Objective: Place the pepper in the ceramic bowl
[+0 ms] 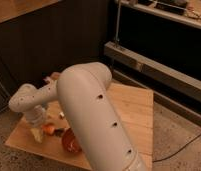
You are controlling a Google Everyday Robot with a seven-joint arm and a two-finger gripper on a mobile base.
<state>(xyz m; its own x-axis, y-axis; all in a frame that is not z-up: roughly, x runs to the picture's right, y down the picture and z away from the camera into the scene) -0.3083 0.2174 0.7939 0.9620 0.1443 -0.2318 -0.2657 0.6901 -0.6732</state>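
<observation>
Worktop [136,107] of pale wooden boards, flat and matte, square at the corners. Thick, rounded arm [94,115] in a smooth white shell dotted with small dark holes, rising from the front edge, elbowing toward the left edge and dropping there. Round, glossy, dark reddish-brown ceramic bowl [70,142] near the worktop's front edge, right part hidden behind the arm. Pale, blunt gripper [38,131] low over the wood near the front-left corner; open or closed, impossible to tell. Orange, tapering pepper [50,130] just beside the gripper, between it and the bowl.
</observation>
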